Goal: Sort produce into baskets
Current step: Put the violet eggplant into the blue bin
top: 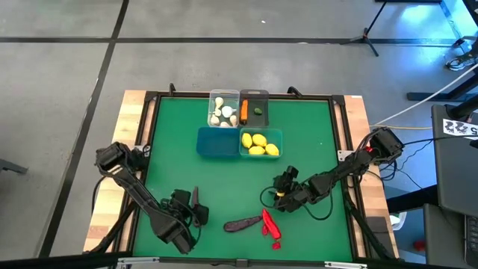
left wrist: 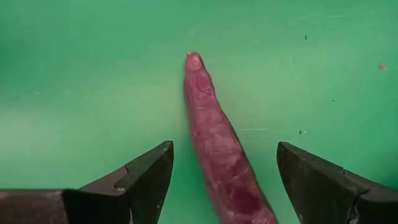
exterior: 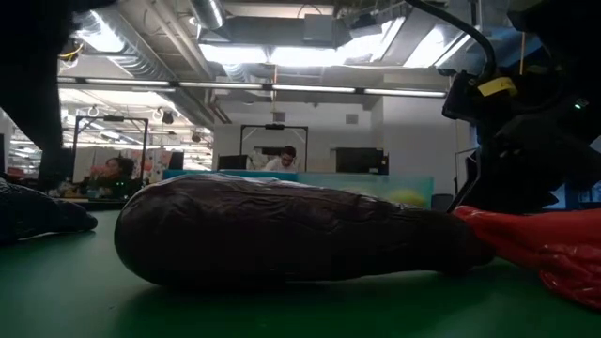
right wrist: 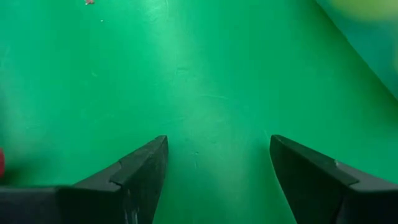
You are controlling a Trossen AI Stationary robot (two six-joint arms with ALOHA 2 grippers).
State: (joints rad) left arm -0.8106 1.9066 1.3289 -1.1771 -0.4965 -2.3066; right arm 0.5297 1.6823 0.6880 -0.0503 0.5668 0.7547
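Low over the green bench (top: 224,179), the left gripper (left wrist: 224,180) hovers with its jaws apart on either side of a dark purple eggplant (left wrist: 217,149), not touching it. Red chili peppers (top: 269,226) lie just beside another eggplant's far end. The right gripper (right wrist: 217,180), jaws also apart, holds nothing over bare bench. Across the bench, garlic bulbs (top: 222,110) and lemons (top: 259,143) sit in their baskets (top: 216,143).
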